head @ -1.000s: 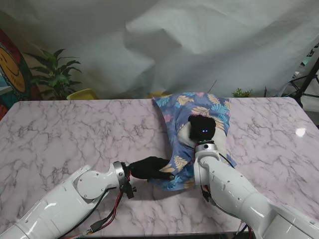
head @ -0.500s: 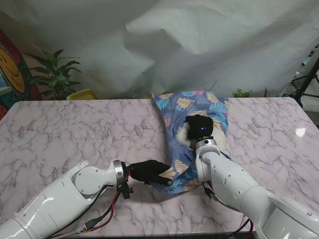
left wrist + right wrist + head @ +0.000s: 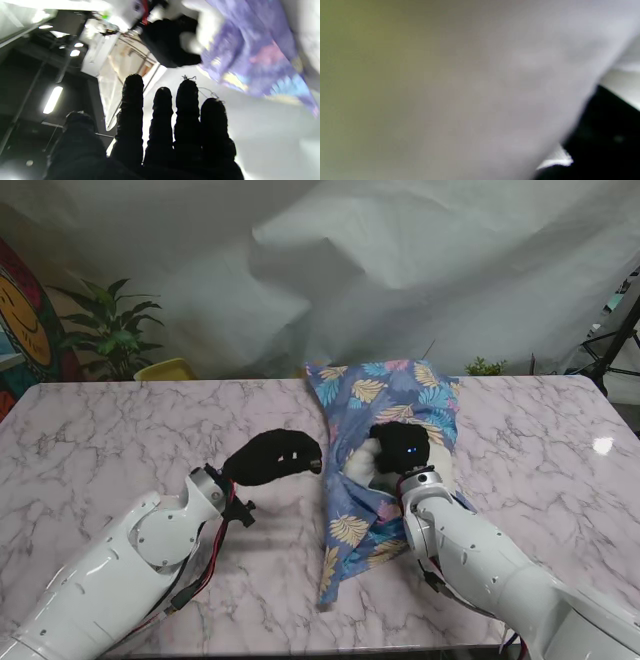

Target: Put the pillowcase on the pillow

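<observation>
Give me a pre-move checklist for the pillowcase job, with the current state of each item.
1. Left hand free of the cloth: ok. It is raised beside the pillowcase with straight fingers holding nothing.
2. Right hand holding the pillow: ok. It is closed on the white pillow in the opening, though the right wrist view is blurred.
3. Pillow fully inside: not ok. White filling shows at the opening.
4. Pillowcase opening held wide: not ok. The near edge hangs slack on the marble table.
5. Pillowcase on the table: ok. It lies on the table top, with its far end over the back edge.
</observation>
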You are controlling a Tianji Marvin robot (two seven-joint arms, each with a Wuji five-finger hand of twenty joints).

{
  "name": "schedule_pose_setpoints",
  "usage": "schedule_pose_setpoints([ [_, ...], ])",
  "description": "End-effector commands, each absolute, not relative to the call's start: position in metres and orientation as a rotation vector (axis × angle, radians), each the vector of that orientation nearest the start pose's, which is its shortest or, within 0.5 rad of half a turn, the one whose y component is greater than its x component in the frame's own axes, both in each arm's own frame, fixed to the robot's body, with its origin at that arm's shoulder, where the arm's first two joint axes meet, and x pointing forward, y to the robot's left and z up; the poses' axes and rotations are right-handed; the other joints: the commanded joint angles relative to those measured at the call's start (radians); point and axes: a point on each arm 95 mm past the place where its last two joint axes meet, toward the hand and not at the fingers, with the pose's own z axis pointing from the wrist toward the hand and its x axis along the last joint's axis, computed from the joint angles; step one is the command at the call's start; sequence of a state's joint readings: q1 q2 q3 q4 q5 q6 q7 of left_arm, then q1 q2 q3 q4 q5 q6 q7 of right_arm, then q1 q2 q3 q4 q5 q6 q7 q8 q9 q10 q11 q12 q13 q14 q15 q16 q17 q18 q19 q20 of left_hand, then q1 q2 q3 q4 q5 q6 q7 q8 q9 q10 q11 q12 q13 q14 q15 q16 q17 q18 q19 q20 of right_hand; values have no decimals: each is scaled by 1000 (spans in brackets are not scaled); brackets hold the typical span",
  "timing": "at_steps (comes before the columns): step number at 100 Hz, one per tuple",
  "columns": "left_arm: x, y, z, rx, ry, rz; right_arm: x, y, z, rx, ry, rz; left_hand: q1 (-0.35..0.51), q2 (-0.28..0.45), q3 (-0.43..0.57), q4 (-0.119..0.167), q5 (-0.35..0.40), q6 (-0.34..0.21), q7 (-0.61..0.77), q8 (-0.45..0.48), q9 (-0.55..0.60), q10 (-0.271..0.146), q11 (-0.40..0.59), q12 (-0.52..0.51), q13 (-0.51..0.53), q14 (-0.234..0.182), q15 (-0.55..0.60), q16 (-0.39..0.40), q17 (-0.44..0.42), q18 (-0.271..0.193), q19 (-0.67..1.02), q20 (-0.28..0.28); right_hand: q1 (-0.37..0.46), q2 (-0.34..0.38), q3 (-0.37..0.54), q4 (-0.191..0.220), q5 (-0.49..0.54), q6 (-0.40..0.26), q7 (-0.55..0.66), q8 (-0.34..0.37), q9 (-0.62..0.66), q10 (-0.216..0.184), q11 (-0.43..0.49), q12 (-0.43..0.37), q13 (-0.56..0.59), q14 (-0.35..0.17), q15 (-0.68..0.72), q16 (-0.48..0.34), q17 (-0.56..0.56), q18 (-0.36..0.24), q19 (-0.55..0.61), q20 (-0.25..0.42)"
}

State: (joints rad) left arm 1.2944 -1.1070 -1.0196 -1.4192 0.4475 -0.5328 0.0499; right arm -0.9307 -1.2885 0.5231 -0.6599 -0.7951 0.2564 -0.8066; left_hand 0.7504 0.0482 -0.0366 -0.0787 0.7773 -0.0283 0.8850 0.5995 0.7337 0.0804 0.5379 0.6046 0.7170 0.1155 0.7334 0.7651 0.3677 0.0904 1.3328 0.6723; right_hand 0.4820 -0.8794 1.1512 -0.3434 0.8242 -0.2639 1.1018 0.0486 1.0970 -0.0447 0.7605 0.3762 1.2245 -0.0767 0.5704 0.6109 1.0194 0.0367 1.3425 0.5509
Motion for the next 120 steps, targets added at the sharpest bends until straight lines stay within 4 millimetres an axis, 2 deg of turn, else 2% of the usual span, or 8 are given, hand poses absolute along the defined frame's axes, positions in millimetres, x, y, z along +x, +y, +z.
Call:
schedule_pose_setpoints([
  [1,444,-76,-273,-1163,1517,-2305,500,27,-386,791,1238,1330,87,37,5,33,-74,-18,-76,-39,-71,-14,-44,-28,-73,-14,-88,-40,-67,-17,-99,-43,-27,68,19,-4,-29,-54,57,33,-34,14,39,2,95,-83,176,12,-25,-30,-35,-15],
  [8,458,-80,-274,-1131,1478,-2254,496,28,-385,787,1236,1355,201,34,1,23,-169,-14,-154,-86,-176,-12,-92,-64,-166,-21,-203,-101,-160,-1,-257,-69,-34,69,17,-5,-52,-57,52,40,-56,6,32,0,88,-82,123,2,-64,17,-79,-36],
  [22,493,-93,-289,-1063,1539,-2120,486,27,-383,732,1257,1445,401,1,-1,12,-311,-11,-245,-134,-343,-41,-148,-147,-342,-20,-377,-240,-295,-16,-521,-149,31,52,59,13,-44,-103,63,51,-32,-26,6,-32,92,-98,88,1,-84,32,-109,-62],
  [39,523,-105,-309,-1085,1584,-2044,470,24,-381,649,1375,1638,463,3,-4,12,-380,14,-318,-173,-449,-58,-154,-185,-490,-30,-425,-294,-379,-57,-628,-204,244,30,128,65,83,-198,88,110,38,-116,-27,-29,80,-120,144,-18,-100,34,-128,-108],
  [51,532,-110,-316,-1081,1585,-2032,459,22,-381,590,1442,1719,452,13,-9,12,-417,28,-353,-189,-513,-72,-153,-203,-554,-42,-430,-326,-406,-79,-683,-247,263,7,163,64,156,-246,106,244,66,-164,-29,-25,79,-142,162,-7,-110,25,-138,-120],
  [59,534,-113,-318,-1070,1586,-2032,455,20,-381,585,1450,1757,409,18,-7,15,-437,41,-378,-195,-520,-73,-168,-226,-588,-48,-428,-349,-402,-87,-748,-294,275,5,166,65,187,-250,83,425,70,-175,-30,-21,79,-147,158,-3,-112,26,-137,-124],
  [102,510,-111,-355,-1052,1875,-2129,462,22,-376,608,1383,1817,176,55,7,40,-486,46,-490,-237,-533,-96,-287,-291,-627,-80,-550,-455,-400,-142,-1107,-382,273,9,162,64,194,-263,95,473,67,-180,-42,-31,75,-157,138,-16,-129,32,-151,-130],
  [120,512,-107,-375,-1125,1949,-2092,462,28,-373,587,1383,1854,169,50,11,42,-526,64,-517,-243,-554,-94,-351,-293,-639,-45,-584,-461,-401,-140,-1173,-374,271,11,160,65,189,-265,93,488,59,-182,-53,-36,72,-163,115,-36,-150,47,-166,-137],
])
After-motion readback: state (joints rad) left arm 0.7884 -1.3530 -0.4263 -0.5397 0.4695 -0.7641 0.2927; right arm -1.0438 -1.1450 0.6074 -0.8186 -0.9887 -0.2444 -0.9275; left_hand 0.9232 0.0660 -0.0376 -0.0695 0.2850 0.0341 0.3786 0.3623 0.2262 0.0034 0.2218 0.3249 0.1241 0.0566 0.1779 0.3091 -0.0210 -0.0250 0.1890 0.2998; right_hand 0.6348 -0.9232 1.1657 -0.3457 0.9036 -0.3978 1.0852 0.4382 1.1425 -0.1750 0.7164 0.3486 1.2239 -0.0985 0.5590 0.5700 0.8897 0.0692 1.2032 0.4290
